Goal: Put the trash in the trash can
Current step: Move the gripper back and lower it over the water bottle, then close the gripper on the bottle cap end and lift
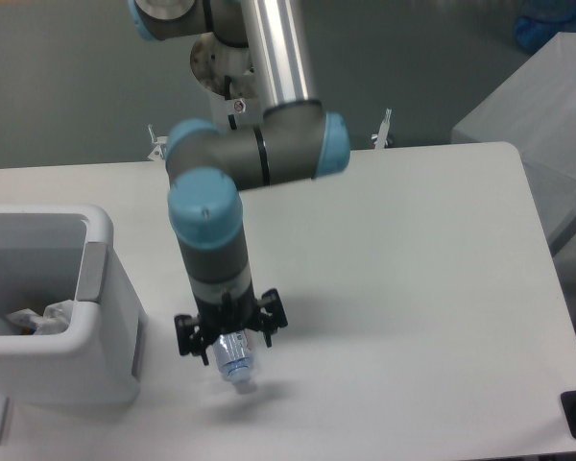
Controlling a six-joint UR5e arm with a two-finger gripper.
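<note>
One arm reaches down over the white table (394, 250), its gripper (231, 336) set low over the bottle (236, 366). Fingers (271, 317) stand spread to either side of the bottle, not closed on it; contact cannot be told. Only the bottle's cap end shows, lying on the table just right of the trash can (58, 327). Crumpled wrapper (38, 315) lies inside the can.

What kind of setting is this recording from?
Probably a robotics lab or test cell: an arm on a pedestal behind a plain white table, staged with only a bin and a bottle.
</note>
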